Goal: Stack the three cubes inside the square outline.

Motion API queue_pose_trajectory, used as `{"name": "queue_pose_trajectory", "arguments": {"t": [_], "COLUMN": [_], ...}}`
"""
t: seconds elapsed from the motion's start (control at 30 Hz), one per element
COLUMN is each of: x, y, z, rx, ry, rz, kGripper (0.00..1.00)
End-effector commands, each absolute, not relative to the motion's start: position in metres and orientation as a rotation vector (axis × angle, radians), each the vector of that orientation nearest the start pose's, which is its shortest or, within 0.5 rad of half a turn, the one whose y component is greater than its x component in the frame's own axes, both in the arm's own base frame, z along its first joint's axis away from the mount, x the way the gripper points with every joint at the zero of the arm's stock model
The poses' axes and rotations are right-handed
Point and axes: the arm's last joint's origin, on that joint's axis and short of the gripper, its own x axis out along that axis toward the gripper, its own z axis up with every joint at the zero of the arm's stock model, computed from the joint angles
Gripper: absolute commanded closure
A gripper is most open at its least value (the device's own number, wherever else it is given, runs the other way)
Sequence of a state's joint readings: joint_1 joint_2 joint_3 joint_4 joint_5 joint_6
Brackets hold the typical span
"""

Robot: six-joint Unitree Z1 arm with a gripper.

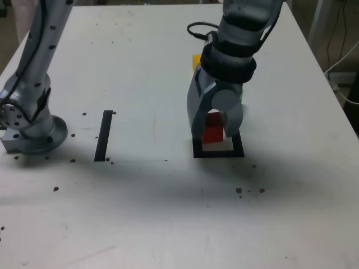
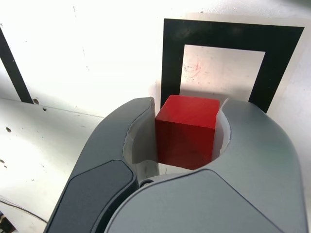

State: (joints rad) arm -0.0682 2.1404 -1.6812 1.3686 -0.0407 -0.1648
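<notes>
The red cube [image 2: 187, 131] is sitting clamped between the jaws of the gripper [image 1: 216, 130], which are closing on both its sides. Just beyond the jaws the square outline [image 2: 173, 58] is lying on the table [image 1: 140, 73]; whether the cube is touching it cannot be told. Only the exterior view is showing the yellow cube [image 1: 196, 60] peeking out behind the arm, mostly hidden, and the black strip [image 1: 104, 135] well apart.

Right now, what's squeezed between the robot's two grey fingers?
A small red cube, held over the thick black square outline; the wrist view shows it best.
</notes>
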Motion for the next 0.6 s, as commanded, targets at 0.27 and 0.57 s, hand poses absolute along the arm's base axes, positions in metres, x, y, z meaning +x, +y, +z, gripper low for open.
{"name": "queue_pose_trajectory", "arguments": {"t": [0.27, 0.57], "x": [0.3828, 0.3853], "y": [-0.0271, -0.0264], "z": [0.2322, 0.2276], "rx": [-0.018, 0.021], "ry": [1.83, 1.821], "rz": [0.056, 0.038], "kGripper": [0.72, 0.72]}}
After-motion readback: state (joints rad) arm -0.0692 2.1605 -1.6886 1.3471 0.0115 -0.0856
